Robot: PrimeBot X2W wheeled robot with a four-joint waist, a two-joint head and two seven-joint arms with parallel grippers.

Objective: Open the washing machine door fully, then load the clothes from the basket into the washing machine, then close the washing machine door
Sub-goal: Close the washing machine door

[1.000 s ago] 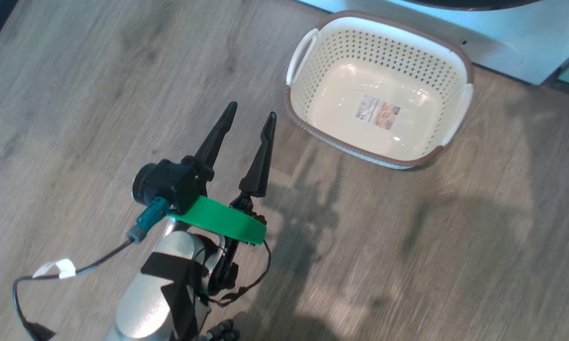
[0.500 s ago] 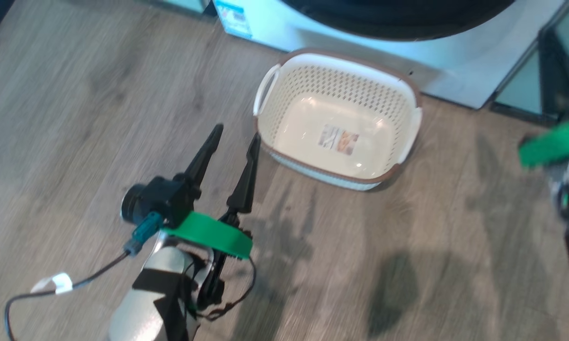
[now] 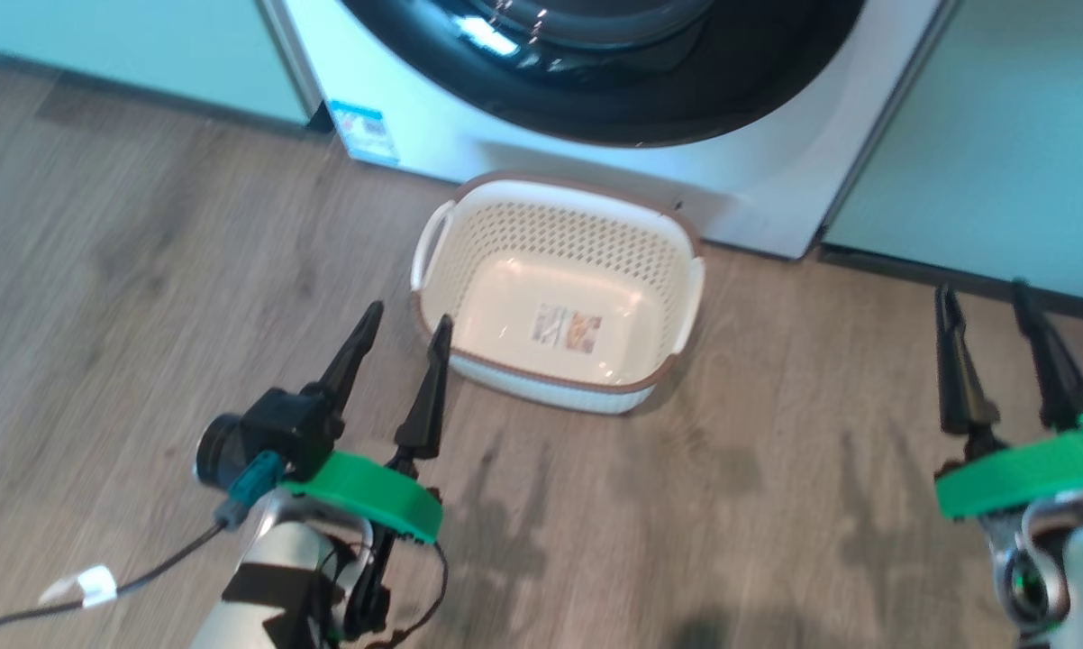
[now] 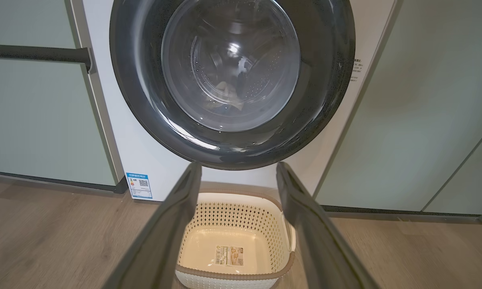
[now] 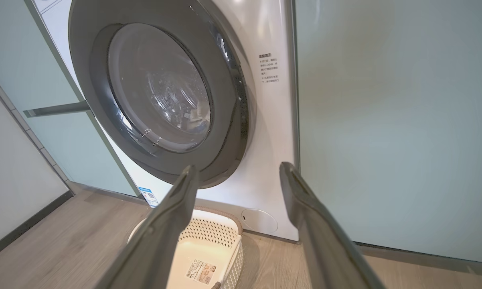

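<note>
The washing machine [image 3: 469,158] stands at the top of the head view, white and front-loading. The washing machine door [image 4: 136,104] lies flat against its front, black rim around clear glass. Through the glass I see pale clothes [image 4: 225,94] in the drum, also clothes [image 5: 197,114] in the right wrist view. On the floor just before the machine sits the basket [image 3: 550,230], cream with a brown rim, holding just its label. My left gripper [image 3: 408,314] hovers open near the basket's left corner. At the lower right my right gripper [image 3: 981,290] is open too, nothing between its fingers.
Mint-green cabinet panels [image 3: 1001,153] flank the machine on both sides, with a dark bar handle [image 4: 36,53] on the left one. A blue-white sticker [image 3: 361,131] marks the machine's lower left corner. Wood floor [image 3: 145,270] spreads around the basket.
The head camera has tilted up, bringing the machine front into the picture. My right gripper has come into view at the lower right with its fingers apart. The left gripper stays open.
</note>
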